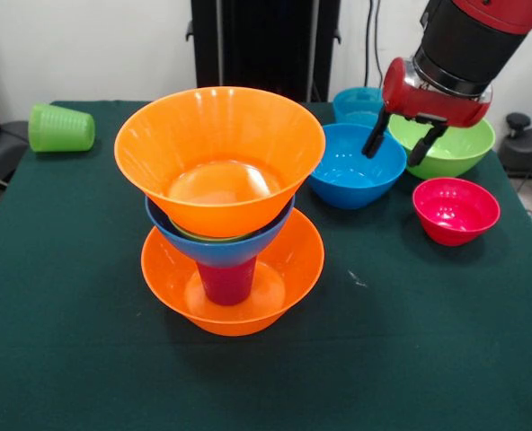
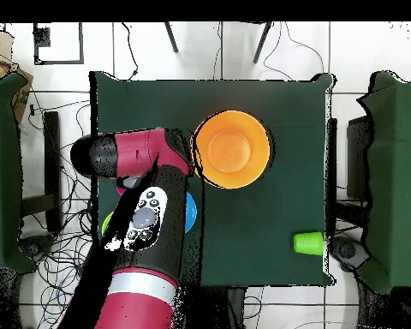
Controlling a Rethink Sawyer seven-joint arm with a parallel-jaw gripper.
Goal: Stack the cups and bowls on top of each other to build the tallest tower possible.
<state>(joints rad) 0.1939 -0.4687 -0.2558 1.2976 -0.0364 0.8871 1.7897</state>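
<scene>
Tower: we see the tower (image 1: pixel 223 215) standing left of centre on the worktop (image 1: pixel 68 341): a wide orange bowl (image 1: pixel 288 260) at the base, the purple-magenta cup (image 1: pixel 227 281) inside it, a blue bowl (image 1: pixel 214 249) perched on the cup, a sliver of green just showing inside that, and a second orange bowl (image 1: pixel 219 153) on top.

Done so far: we judge the stack well begun, with at least four pieces in it.

Left to add: a loose blue bowl (image 1: pixel 354 167), a teal-blue bowl (image 1: pixel 356 103) behind it, a lime green bowl (image 1: pixel 446 148), a small red-pink bowl (image 1: pixel 456 209), and the light green cup (image 1: pixel 61 127) lying on its side at the far left corner.

Jaws: the gripper (image 1: pixel 399 145) hangs with its two dark fingers (image 1: pixel 375 139) spread apart and nothing between them.

Jaws against the loose pieces: in the front view they sit over the gap between the loose blue bowl's rim and the lime green bowl; we cannot tell if they touch either.

Jaws against the tower: well apart from it, off to its right.

Overhead: the arm (image 2: pixel 145 214) hides most of the loose bowls.
</scene>
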